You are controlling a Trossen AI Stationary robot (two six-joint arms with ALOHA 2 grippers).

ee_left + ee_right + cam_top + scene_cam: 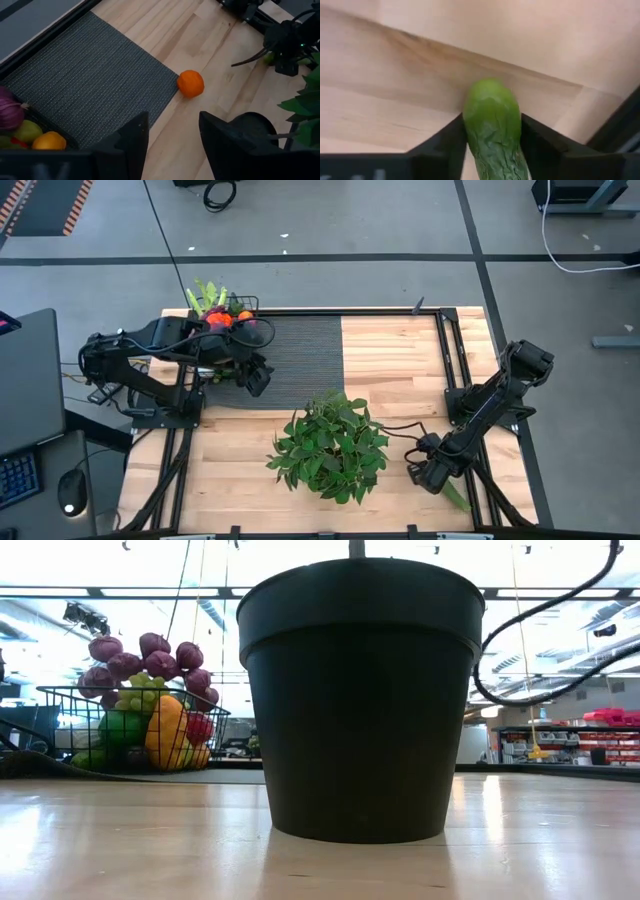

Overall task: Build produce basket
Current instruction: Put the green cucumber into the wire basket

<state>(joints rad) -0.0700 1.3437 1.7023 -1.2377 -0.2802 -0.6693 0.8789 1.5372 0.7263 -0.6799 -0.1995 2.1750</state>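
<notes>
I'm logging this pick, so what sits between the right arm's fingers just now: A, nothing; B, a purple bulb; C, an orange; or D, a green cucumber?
D: in the right wrist view a green cucumber fills the gap between the right gripper fingers, which press against both its sides above the wooden table.

cucumber (492, 130) cut off at frame edge, basket (60, 700) perhaps partly hidden by pot (360, 700)

Leafy plant (330, 445) in black pot (360, 690) on wooden table (400, 360). Dark ribbed mat (305, 350) on table's far left part. Keyboard (18, 478), mouse (70, 492) at left.
</notes>
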